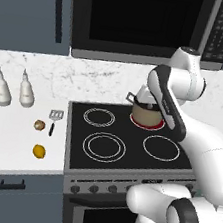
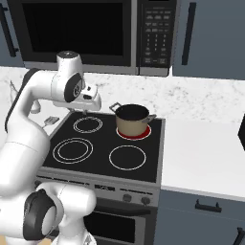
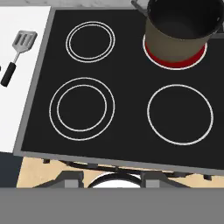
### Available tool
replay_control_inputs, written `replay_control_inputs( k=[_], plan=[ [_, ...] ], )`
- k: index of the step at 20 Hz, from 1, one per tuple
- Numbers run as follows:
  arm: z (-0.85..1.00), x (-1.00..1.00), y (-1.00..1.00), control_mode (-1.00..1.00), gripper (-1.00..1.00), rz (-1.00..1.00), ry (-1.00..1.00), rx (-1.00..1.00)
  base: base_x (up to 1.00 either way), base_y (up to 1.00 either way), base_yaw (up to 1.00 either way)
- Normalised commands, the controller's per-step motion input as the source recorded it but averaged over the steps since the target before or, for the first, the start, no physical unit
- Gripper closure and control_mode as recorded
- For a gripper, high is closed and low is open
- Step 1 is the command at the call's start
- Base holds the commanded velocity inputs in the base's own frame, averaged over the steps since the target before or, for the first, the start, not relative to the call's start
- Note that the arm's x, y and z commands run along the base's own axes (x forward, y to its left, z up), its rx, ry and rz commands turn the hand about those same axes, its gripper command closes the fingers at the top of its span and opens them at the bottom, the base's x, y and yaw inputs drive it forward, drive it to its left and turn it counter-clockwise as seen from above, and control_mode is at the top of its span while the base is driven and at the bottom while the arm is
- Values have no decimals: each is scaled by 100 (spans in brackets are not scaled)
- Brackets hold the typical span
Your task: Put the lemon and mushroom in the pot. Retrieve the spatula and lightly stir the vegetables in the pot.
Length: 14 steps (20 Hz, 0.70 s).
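The tan pot (image 1: 145, 116) (image 2: 132, 119) (image 3: 181, 26) stands on the back right burner, which glows red, and its dark inside shows nothing in it. On the white counter left of the stove lie the yellow lemon (image 1: 39, 151), the brown mushroom (image 1: 39, 125) and the spatula (image 1: 54, 120) (image 3: 18, 50) (image 2: 50, 121), its slotted head pointing to the wall. My gripper (image 2: 85, 111) hangs high over the front edge of the stove, well in front of the pot and apart from it. It holds nothing. How its jaws stand is not clear.
Two white bottles (image 1: 3, 91) (image 1: 26, 92) stand by the wall at the far left. A microwave (image 1: 142, 22) hangs over the black stove top (image 3: 127, 100). White counter (image 2: 201, 143) runs to the right of the stove.
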Motion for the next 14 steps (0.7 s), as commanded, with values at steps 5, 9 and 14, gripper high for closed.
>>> replay_control_inputs(
  k=[5,9,14],
  plan=[
    [-8,2,45,-100,-100,0,7,-1,0,0,0],
    [-41,-2,87,-100,-100,0,1,0,0,0,0],
    [-47,-1,98,-100,-100,0,1,0,0,0,0]
  ],
)
